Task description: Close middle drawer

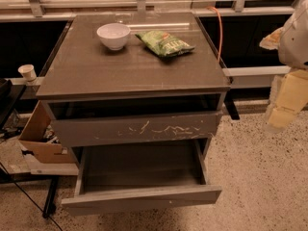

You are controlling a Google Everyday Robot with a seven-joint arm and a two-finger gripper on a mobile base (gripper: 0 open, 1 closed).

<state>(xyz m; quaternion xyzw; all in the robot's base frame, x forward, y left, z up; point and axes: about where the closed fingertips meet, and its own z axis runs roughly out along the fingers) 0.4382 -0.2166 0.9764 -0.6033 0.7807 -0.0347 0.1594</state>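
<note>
- One middle drawer (142,197), pulled far out.
- One scratched drawer (137,129) above, ajar.
- One bowl (113,35) and one green bag (164,43) atop the cabinet (96,73).
- One gripper (288,100), far right; it is fully open.

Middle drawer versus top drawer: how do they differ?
The middle drawer is pulled far out; the top drawer is open only slightly. The middle drawer's front is plain; the top drawer's has white scratches. Both are grey-brown, without handles. The gripper is at the right, touching neither.
</note>
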